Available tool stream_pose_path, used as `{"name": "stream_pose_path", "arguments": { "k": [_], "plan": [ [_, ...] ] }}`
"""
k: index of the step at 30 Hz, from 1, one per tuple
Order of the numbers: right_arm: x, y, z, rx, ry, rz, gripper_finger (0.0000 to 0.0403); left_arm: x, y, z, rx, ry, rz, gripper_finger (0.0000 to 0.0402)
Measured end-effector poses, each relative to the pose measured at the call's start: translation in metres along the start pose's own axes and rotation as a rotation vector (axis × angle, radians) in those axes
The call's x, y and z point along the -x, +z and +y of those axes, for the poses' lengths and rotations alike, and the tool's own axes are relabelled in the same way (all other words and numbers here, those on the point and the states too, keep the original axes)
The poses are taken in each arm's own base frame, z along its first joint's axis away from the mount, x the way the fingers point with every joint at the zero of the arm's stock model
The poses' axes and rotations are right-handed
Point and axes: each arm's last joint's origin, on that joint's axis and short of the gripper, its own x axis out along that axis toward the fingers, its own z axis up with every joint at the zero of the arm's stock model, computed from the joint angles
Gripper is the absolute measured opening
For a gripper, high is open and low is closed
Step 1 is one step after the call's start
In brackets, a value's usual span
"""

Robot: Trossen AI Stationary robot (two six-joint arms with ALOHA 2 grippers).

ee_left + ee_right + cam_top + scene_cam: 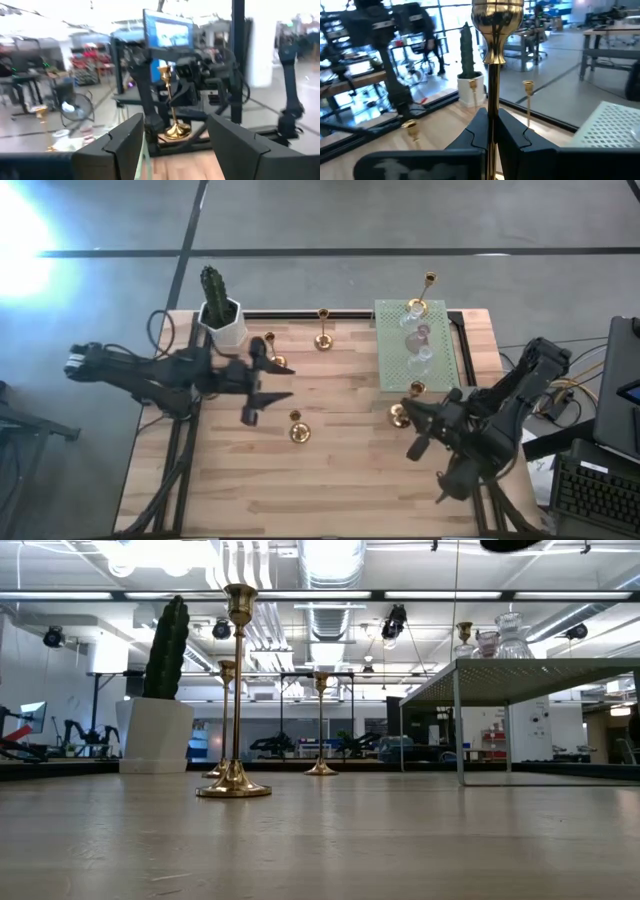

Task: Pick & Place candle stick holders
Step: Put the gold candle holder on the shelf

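Right gripper (492,132): clamped on the thin stem of a tall gold candle stick holder (493,60) — the stem runs upright between the fingers, cup above them.
Held holder's place: at about 4 o'clock on the table, its base just off the near corner of the green mat (392,350).
Key relation: the mat lies toward 12 o'clock from the right gripper; the stem's long axis is vertical, so the move looks like a short carry with the holder kept upright.
Nearer arm: the right one, close beside the mat.
Left gripper (262,385): fingers spread, holding nothing, at about 9 o'clock.
Freestanding holder (298,430): just toward 5 o'clock from the left gripper.
On the mat: glass holders (418,340) — room left is hard to judge.
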Motion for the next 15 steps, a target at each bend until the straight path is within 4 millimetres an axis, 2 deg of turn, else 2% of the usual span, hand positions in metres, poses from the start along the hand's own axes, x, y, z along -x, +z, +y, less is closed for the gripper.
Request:
{"name": "stream_pose_path", "arguments": {
  "k": [6, 11, 15],
  "plan": [
    [-0.013, -0.023, -0.018, -0.045, -0.056, -0.013, 0.001, 0.037, -0.015, 0.003, 0.008, 0.026, -0.105, 0.0225],
    [-0.014, -0.035, -0.032, -0.048, -0.064, -0.009, 0.001, 0.048, -0.026, 0.003, 0.007, 0.031, -0.097, 0.0225],
    [-0.008, -0.029, -0.043, -0.033, -0.041, -0.002, 0.001, 0.049, -0.035, 0.002, 0.006, 0.028, -0.07, 0.0224]
  ]
}}
